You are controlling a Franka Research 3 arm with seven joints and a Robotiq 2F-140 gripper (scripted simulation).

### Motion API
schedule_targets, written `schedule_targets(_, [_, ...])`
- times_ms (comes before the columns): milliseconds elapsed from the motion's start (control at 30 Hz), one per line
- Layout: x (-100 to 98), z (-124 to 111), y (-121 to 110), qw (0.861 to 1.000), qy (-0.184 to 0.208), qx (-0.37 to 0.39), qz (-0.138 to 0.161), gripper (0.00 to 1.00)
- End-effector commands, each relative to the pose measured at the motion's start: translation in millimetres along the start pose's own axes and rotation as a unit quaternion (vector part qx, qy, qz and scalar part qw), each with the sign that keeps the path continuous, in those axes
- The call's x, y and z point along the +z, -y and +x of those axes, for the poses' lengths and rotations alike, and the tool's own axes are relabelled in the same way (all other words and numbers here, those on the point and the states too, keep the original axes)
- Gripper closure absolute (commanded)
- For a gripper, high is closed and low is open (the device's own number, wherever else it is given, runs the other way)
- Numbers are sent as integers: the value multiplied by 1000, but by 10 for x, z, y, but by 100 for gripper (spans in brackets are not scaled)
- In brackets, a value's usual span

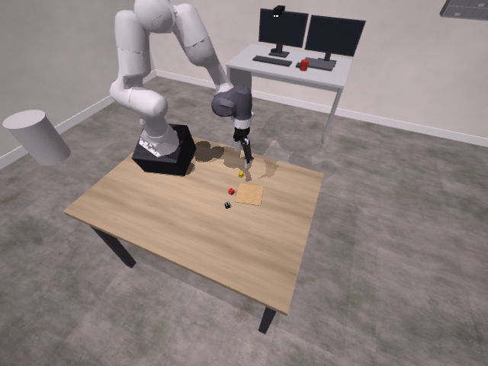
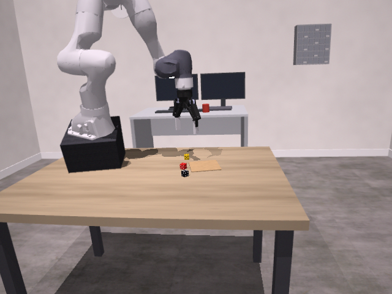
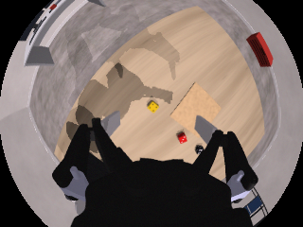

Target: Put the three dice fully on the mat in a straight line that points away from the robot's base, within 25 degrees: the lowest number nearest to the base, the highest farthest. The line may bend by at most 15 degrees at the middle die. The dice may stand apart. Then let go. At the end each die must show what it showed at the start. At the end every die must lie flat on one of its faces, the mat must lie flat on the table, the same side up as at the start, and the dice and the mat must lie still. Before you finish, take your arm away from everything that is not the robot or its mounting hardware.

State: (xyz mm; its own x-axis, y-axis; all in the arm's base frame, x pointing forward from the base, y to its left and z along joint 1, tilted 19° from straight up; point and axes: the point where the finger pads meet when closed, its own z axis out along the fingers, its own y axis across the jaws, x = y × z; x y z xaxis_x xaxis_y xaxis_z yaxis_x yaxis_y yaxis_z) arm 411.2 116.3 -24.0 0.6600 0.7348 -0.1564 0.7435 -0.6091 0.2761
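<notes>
1. Arm [image 2: 85, 60]: white, seven-joint, mounted on a black pedestal [image 2: 95, 158] at the table's rear corner; upper links rise out of the exterior view, then the forearm descends to a grey wrist with the tool pointing straight down.
2. Gripper [image 2: 185, 125]: black, fingers spread wide, nothing between them; it hangs well above the table [image 2: 158, 202], roughly over the yellow die.
3. Yellow die [image 1: 240, 174]: on bare wood, just beyond the mat's rear edge, apart from it.
4. Red die [image 1: 231, 191]: on bare wood, just beside the mat's side edge, not on it.
5. Black die [image 1: 227, 205]: on bare wood, near the mat's front corner on the base's side; pips too small to read on all three.
6. Mat [image 1: 249, 194]: tan square, flat on the table, bearing no die.
</notes>
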Motion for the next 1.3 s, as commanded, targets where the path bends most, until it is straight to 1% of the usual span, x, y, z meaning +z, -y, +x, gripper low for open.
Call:
schedule_targets(0, [0, -83, -90, 1000, 3, -11, 0, 0])
schedule_targets(300, [0, -83, -90, 1000, 3, -11, 0, 0])
schedule_targets(333, [-8, -199, -257, 999, 3, -42, -3, 0])
schedule_targets(867, [-8, -199, -257, 999, 3, -42, -3, 0])
schedule_targets(900, [-10, -376, -466, 996, 3, -86, -4, 0])
schedule_targets(1267, [-10, -376, -466, 996, 3, -86, -4, 0])
